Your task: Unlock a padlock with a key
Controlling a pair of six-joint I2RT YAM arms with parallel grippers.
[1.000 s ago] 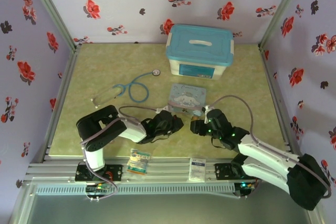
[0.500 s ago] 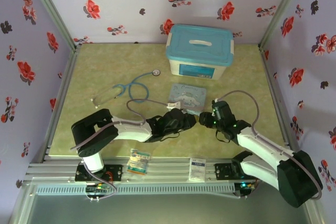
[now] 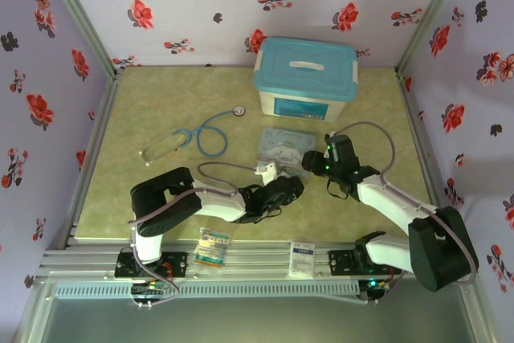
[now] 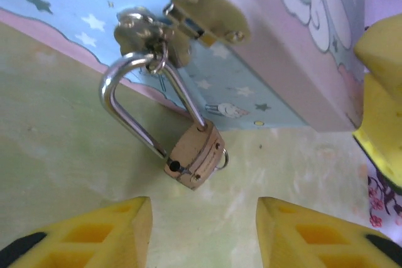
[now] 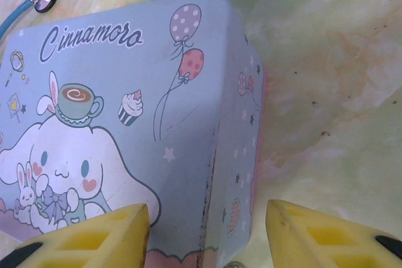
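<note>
Near the middle of the tabletop (image 3: 144,198) my left gripper (image 4: 204,218) lies low with its fingers (image 4: 94,233) spread and nothing between them. Just ahead of them the padlock (image 4: 193,155) rests with its brass body on the tabletop, its silver shackle (image 4: 125,105) hooked through the hasp (image 4: 201,20) on the near side of the cartoon tin (image 5: 125,123), which sits about mid-tabletop, a little right of centre.

I judge the padlock light, rigid and smooth, so it is likely to slip or swing on that loose hasp if I nudge it. I would pinch the body across its two flat faces, low on the brass, and leave the keyhole end (image 4: 176,167) open. The tin looks light too and may slide if I pull.

My right gripper (image 5: 207,224) hovers over the tin's right near corner, fingers (image 5: 326,233) spread and empty. The two grippers are close together, so the room around the lock is tight. There is bare tabletop to the right of the tin and along the left side.

Farther left lies the stethoscope (image 3: 210,134), well apart from the lock, and the blue-lidded box (image 3: 305,78) stands at the far edge behind the tin
</note>
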